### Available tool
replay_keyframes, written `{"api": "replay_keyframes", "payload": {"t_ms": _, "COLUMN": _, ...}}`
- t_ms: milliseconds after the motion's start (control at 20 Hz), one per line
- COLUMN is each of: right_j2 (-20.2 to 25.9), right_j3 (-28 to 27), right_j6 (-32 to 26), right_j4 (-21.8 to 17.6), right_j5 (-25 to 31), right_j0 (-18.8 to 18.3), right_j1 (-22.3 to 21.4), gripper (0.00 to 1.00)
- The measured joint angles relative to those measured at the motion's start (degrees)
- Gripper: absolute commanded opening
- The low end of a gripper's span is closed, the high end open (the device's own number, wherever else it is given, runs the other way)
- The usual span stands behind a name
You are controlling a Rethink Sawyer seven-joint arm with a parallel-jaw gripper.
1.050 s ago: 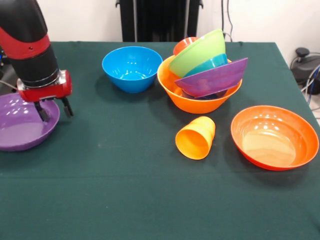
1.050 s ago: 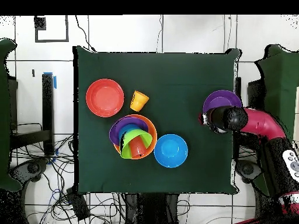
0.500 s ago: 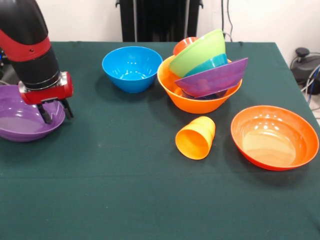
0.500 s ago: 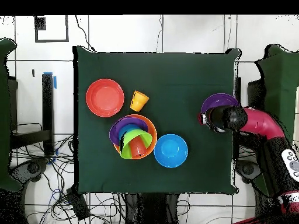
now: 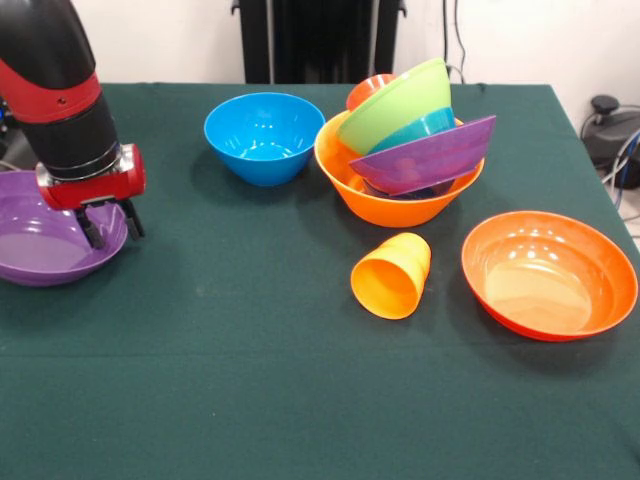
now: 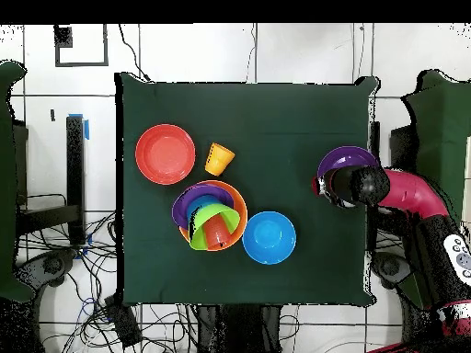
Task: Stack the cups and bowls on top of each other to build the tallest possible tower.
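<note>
Fingers (image 5: 88,226) of our gripper (image 5: 107,221) seem clamped on the purple bowl (image 5: 45,245)'s rim, bowl hanging beside them, so we should lift level toward the tower (image 5: 405,150).

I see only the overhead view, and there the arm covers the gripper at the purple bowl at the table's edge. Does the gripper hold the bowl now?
Observer: Yes, it seems so. In the front view the gripper stands over the right rim of the purple bowl, with one finger inside the bowl and one outside.
Operator: Thank you. From above, the tower looks unevenly nested. Is it level?
Observer: No. The front view shows the bowls in the large yellow-orange bowl leaning: the lime green bowl and the second purple bowl are tilted steeply, with their openings turned to the side.
</note>
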Motion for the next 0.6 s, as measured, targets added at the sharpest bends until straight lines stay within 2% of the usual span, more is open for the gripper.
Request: {"api": "replay_keyframes", "payload": {"t_ms": 600, "right_j2": 0.0, "right_j3": 0.0, "right_j6": 0.0, "right_j4": -0.1, "right_j5": 0.0, "right_j0": 0.8, "right_j1": -1.6, "gripper": 0.0}}
